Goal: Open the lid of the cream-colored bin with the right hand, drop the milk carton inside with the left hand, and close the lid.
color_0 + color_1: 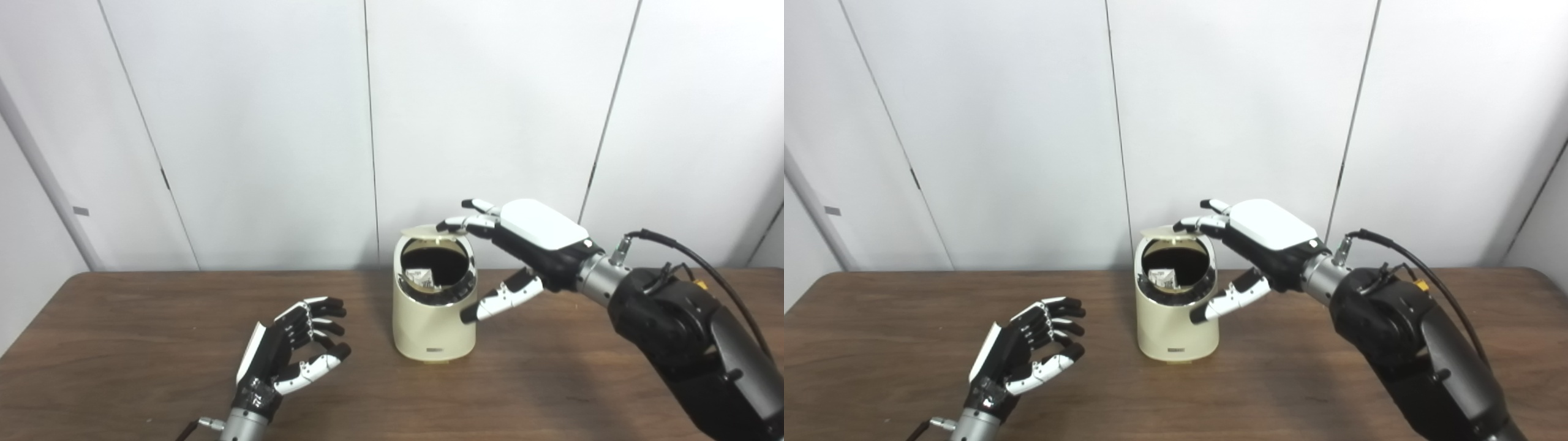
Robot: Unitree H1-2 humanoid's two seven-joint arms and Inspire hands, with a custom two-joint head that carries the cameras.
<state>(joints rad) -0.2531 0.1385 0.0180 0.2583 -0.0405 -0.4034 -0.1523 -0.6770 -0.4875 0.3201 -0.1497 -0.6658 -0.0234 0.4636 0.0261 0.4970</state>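
Milk carton [1163,278] tilted inside bin [1176,331].

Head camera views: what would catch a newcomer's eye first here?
The cream-colored bin at mid-table stands open, its lid tipped up at the back under the right hand and its fingers. Inside the dark opening sits the milk carton. The left hand hangs part shut and empty, left of the bin.

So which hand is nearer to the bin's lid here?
Right. The right hand reaches over the cream bin, its fingers resting on the raised lid. The left hand hovers part shut, well to the bin's left, holding nothing.
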